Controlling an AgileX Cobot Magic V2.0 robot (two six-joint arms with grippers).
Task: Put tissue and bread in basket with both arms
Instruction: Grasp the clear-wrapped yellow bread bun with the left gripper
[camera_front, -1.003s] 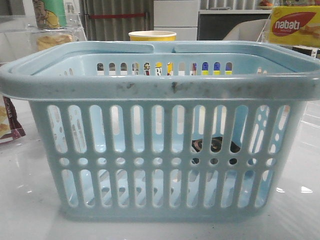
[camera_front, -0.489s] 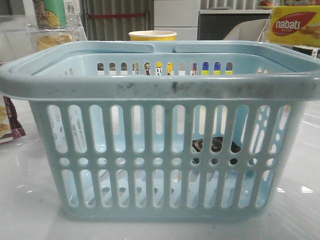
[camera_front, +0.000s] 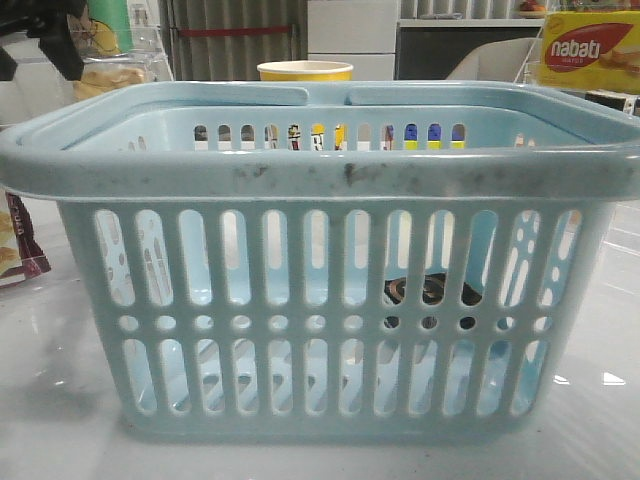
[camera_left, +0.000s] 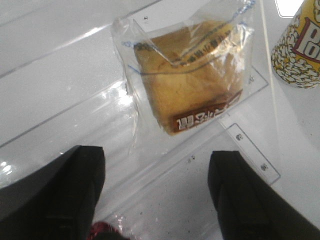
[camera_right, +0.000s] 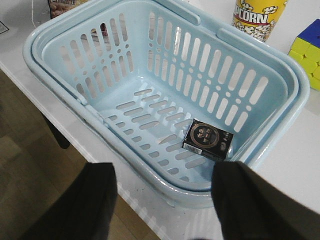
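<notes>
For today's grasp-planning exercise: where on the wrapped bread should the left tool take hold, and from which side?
Grip the bread across the bun's body, descending from above. It lies flat, and the loose clear wrapper offers no firm hold. The left tool hangs open over it.

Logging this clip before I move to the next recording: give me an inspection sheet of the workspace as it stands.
Surface: glossy white table, no spills seen.
Basket: upright, handles folded, dark smudges on the near rim.
Tissue: lying flat on the basket floor near a corner.
Bread: wrapped, outside the basket, on a clear stand beneath the left claw.
Clutter: popcorn cup, colour cube, snack packet.
Claws: left open above the bread, empty; right claw open over the basket, empty.
Cables: nothing seen.
Surroundings: yellow wafer box and shelving behind the table.
</notes>
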